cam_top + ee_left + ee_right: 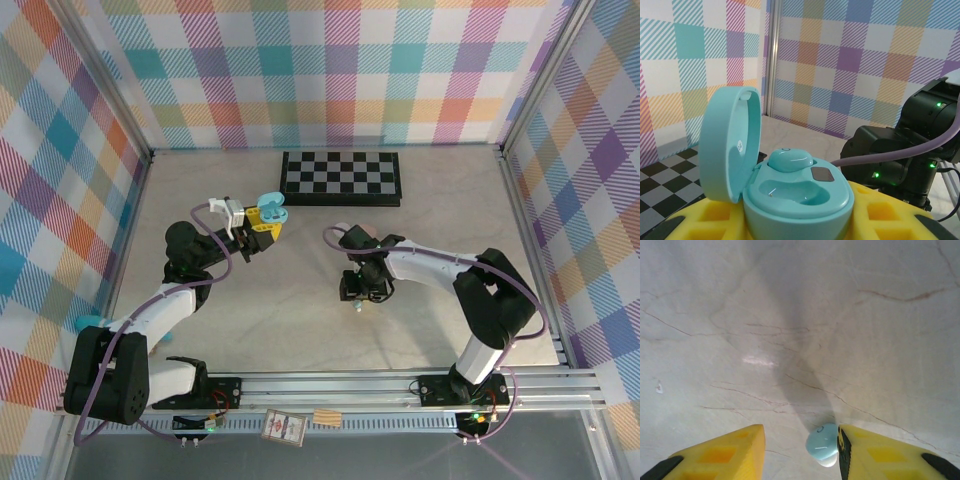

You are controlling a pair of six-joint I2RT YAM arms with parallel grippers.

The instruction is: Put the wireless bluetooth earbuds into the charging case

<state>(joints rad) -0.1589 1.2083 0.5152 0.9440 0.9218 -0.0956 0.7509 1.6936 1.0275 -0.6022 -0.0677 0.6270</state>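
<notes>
So the right gripper [800, 436] has its yellow fingers spread, w/ a tiny teal plastic earbud [823, 445] lying on the pale marbled table [790, 315] at 6 o'clock in its wrist cam. It's right up against one finger and clear of the other, so imo shift sideways to centre it b4 closing or it'll prob skid off. The left gripper [262, 222] is pinching the teal pebble-shaped plastic charging case [800, 200], lid up at 9 o'clock, a matching seated bud [790, 161] at 12, near socket [790, 192] empty, so aim there.
</notes>
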